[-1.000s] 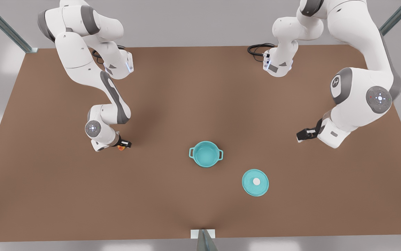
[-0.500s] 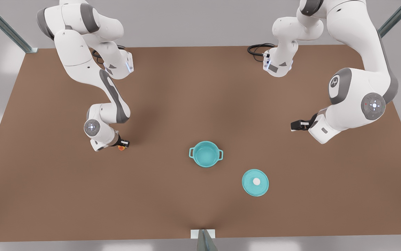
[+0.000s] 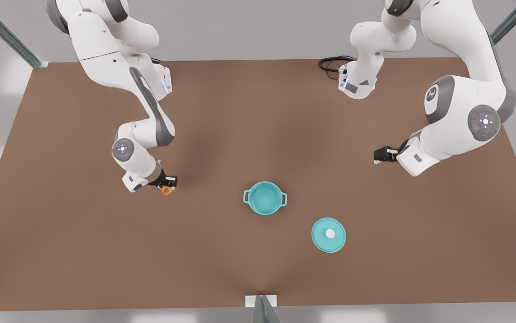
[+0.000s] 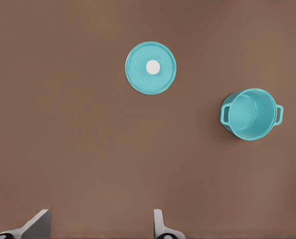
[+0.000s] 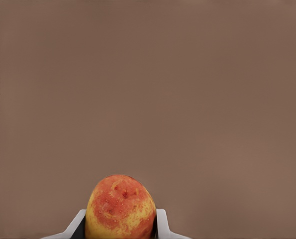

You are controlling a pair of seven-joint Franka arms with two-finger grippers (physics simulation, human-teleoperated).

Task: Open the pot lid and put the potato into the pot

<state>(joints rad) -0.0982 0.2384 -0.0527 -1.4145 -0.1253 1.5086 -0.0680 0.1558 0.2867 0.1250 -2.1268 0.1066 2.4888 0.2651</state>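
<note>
So the right gripper (image 3: 168, 185) is clamped on the potato (image 3: 166, 190) over toward the worktop's edge on the front view's left, well apart from the pot (image 3: 264, 198), which sits open mid-worktop with the pot lid (image 3: 328, 234) flat just beside it toward the near edge. The left gripper (image 3: 379, 155) is spread open holding nothing, waiting by the opposite edge. My worry is that the potato's rounded, so it could squirt out mid-carry, or bounce off the rim if dropped off-centre.
</note>
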